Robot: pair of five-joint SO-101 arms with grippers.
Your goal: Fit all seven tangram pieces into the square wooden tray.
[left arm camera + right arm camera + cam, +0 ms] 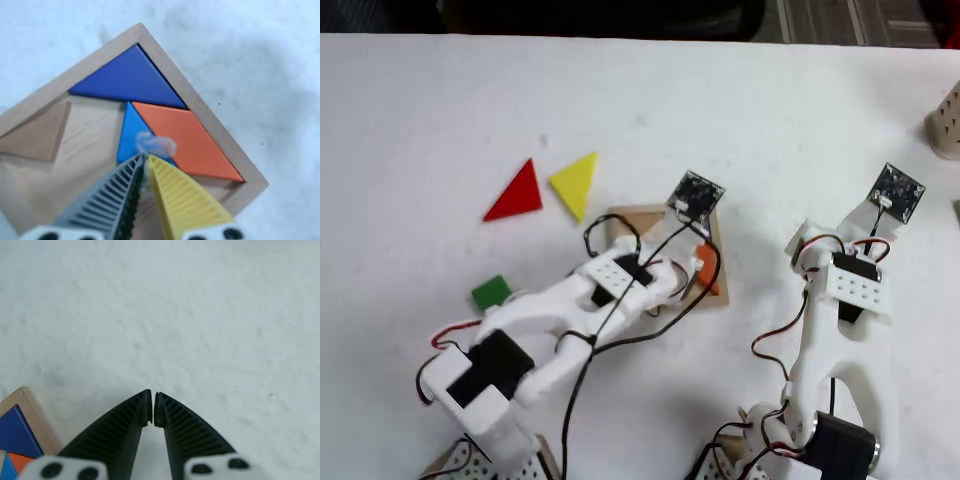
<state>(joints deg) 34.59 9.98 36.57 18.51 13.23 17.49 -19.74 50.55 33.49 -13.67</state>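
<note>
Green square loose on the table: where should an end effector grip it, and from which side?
Probably from straight above, closing across two opposite edges of the green square. It lies flat on the table, so only its thin edges offer purchase, and parallel sides should resist twisting. It lies apart from the red triangle, leaving room around it.

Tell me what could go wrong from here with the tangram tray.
1. The left gripper, jaws shut, has its tips over the small blue triangle; a push might knock it or the orange parallelogram askew in the tray.
2. The red triangle, yellow triangle and green square lie outside the tray; if seated pieces drift, these may not fit.
</note>
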